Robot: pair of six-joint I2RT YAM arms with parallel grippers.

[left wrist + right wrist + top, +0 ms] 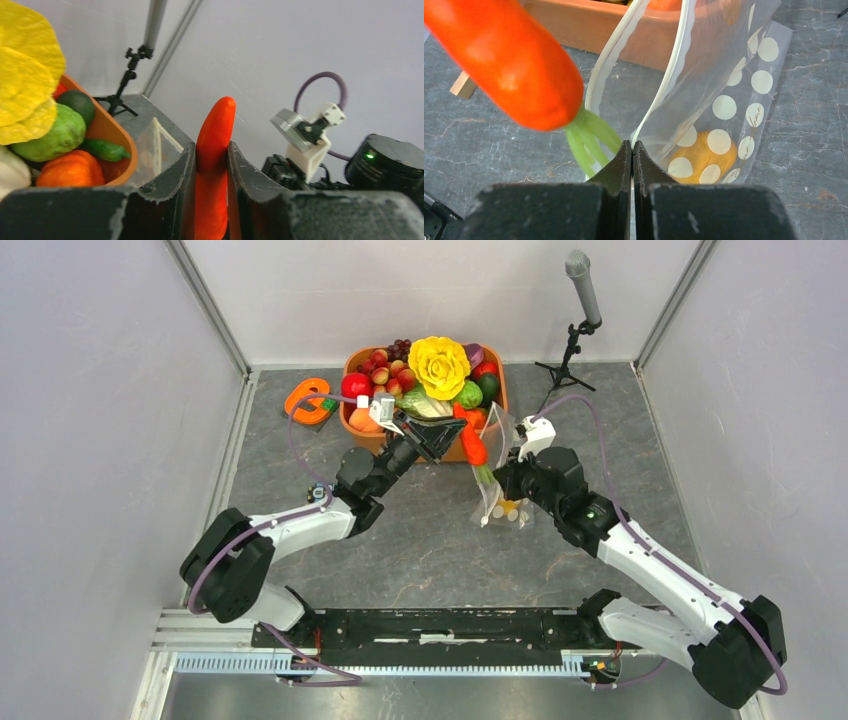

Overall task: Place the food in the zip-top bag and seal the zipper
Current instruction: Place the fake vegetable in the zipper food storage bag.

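The left claw [211, 146] is clamped on a carrot [215, 125], its green top aimed at the mouth of the zip-top bag [744, 75]. The right claw [632, 146] is pinched together on the zipper [672, 65] just ahead of its tips, so the mouth is propped open. The carrot is best lowered stalk-first through the gap left of the pinched strip and released only once inside. A yellow-orange fruit [701, 155] is seen inside the bag. Whether the stalk is past the mouth cannot be told, and the bag's near edge is hidden by the claw.

The blurred carrot [509, 60] is cut off at the right wrist view's top-left corner.
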